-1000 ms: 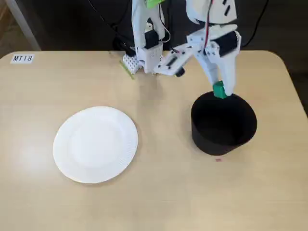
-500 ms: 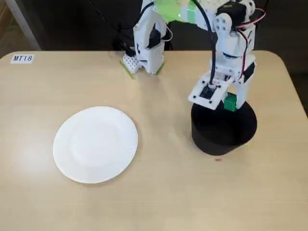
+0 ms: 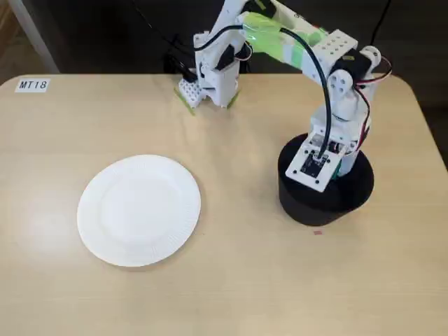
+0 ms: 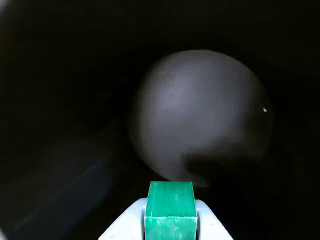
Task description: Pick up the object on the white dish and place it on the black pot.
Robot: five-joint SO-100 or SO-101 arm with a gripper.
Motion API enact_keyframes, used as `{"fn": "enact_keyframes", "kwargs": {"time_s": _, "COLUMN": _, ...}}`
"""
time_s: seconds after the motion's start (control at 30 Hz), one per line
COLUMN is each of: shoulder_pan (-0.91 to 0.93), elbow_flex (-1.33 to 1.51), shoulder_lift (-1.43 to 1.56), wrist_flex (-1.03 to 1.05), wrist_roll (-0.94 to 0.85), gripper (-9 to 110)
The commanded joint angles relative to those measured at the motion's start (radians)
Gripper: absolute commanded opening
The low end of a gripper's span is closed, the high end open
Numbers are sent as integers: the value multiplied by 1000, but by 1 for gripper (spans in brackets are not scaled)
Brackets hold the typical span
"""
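Observation:
The white dish [image 3: 138,210] lies on the left of the table in the fixed view with nothing on it. The black pot [image 3: 304,206] stands on the right. The arm's wrist [image 3: 316,162] reaches down into its mouth, so the gripper itself is hidden there. In the wrist view the gripper [image 4: 170,222] is shut on the green cube [image 4: 170,205], with white fingers [image 4: 125,227] on both sides of it. The cube hangs inside the pot, above its grey floor [image 4: 200,115] and dark walls.
The arm's base [image 3: 217,77] stands at the table's back edge. A label reading MT18 [image 3: 32,85] is stuck at the back left corner. A small reddish mark [image 3: 318,232] lies on the table just in front of the pot.

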Motion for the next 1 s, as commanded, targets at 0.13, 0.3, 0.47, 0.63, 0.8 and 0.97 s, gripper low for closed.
{"fn": "enact_keyframes", "kwargs": {"time_s": 0.13, "shoulder_pan": -5, "elbow_flex": -41, "shoulder_lift": -21, "wrist_flex": -31, "wrist_roll": -11, "gripper": 0}}
{"fn": "enact_keyframes", "kwargs": {"time_s": 0.3, "shoulder_pan": -2, "elbow_flex": -41, "shoulder_lift": -34, "wrist_flex": -34, "wrist_roll": -6, "gripper": 0}}
{"fn": "enact_keyframes", "kwargs": {"time_s": 0.47, "shoulder_pan": 8, "elbow_flex": -41, "shoulder_lift": -31, "wrist_flex": -9, "wrist_roll": -32, "gripper": 20}}
{"fn": "enact_keyframes", "kwargs": {"time_s": 0.63, "shoulder_pan": 15, "elbow_flex": -43, "shoulder_lift": -25, "wrist_flex": -8, "wrist_roll": -25, "gripper": 26}}
{"fn": "enact_keyframes", "kwargs": {"time_s": 0.8, "shoulder_pan": 29, "elbow_flex": -43, "shoulder_lift": -25, "wrist_flex": 0, "wrist_roll": -20, "gripper": 23}}
{"fn": "enact_keyframes", "kwargs": {"time_s": 0.97, "shoulder_pan": 51, "elbow_flex": -46, "shoulder_lift": 12, "wrist_flex": 18, "wrist_roll": -14, "gripper": 4}}
